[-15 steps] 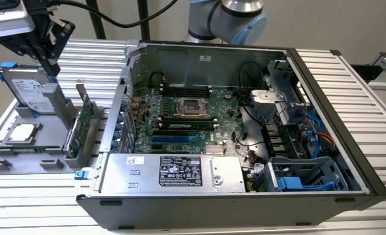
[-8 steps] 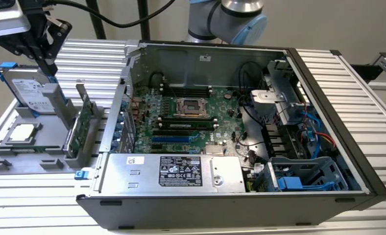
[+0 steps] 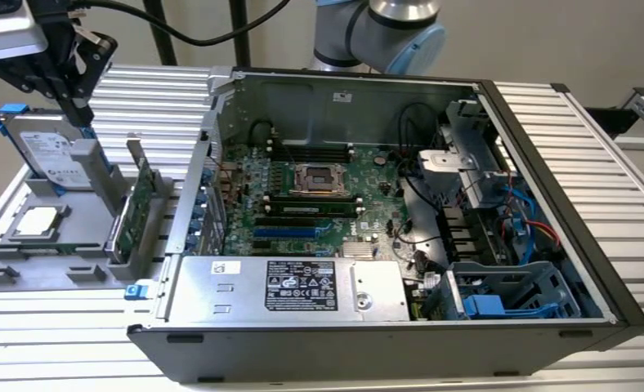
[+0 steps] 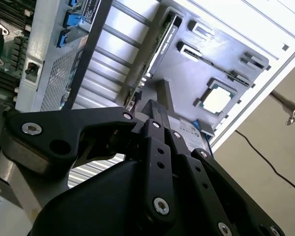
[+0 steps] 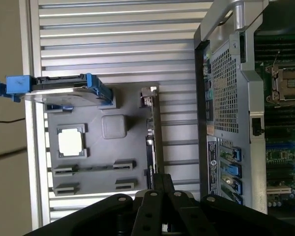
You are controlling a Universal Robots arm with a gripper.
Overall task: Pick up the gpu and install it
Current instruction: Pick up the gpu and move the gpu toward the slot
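The gpu [image 3: 136,204] stands on edge in a grey holder [image 3: 33,273] to the exterior view's left of the open computer case [image 3: 409,212]. In the first wrist view it is a thin edge-on card [image 5: 151,132] with its silver bracket [image 5: 148,93] at one end; in the second wrist view the gpu [image 4: 160,51] is also edge-on. My gripper [image 3: 84,122] hangs well above the holder, over the card and apart from it. Its black fingers look shut with nothing between them in both wrist views [image 4: 155,105] [image 5: 162,178].
A silver hard drive in a blue frame [image 3: 55,159] and a processor chip [image 3: 38,220] share the holder. Inside the case lie the motherboard [image 3: 322,204] with blue slots [image 3: 283,233] and the power supply [image 3: 289,286]. All of it rests on a ribbed metal table [image 3: 562,122].
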